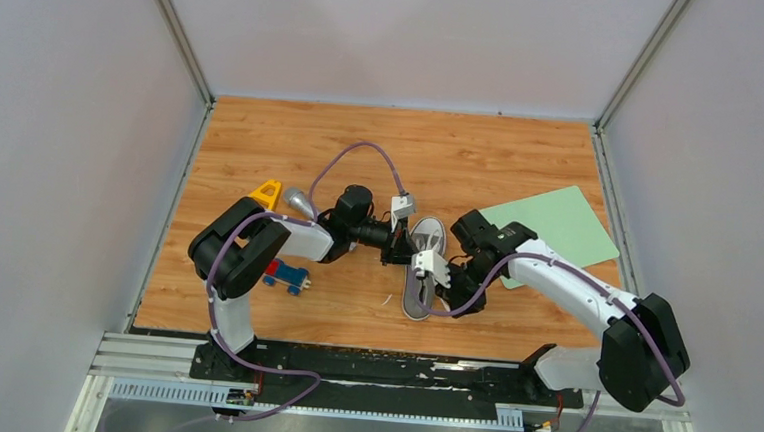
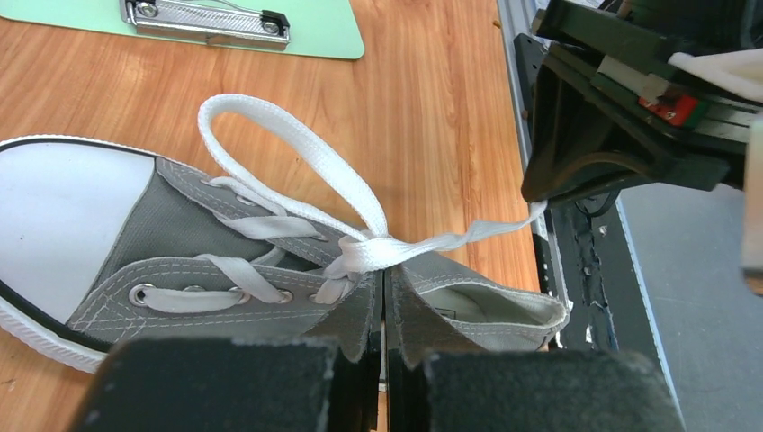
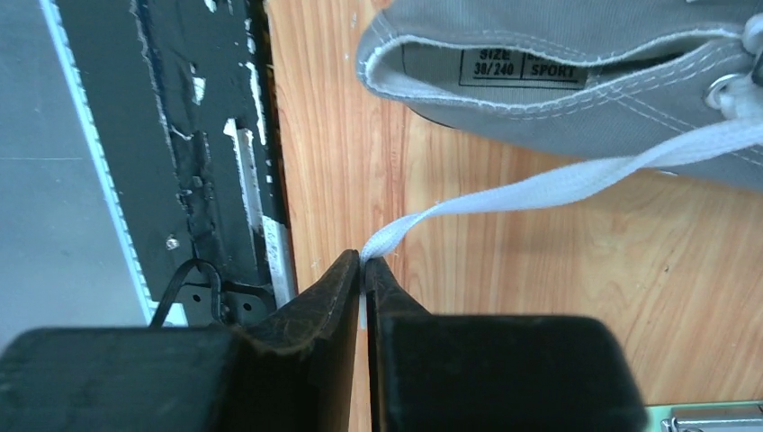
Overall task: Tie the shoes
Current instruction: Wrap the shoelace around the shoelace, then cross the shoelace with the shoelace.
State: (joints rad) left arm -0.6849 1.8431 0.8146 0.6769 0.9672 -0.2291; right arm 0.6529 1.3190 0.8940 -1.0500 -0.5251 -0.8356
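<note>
While the right tool is pinching the end of a white lace by the front edge of the surface, the left tool is sitting closed over the grey sneaker, which is lying mid-surface. Past the knot a lace loop is lying free, and a green clipboard is lying farther off.
</note>
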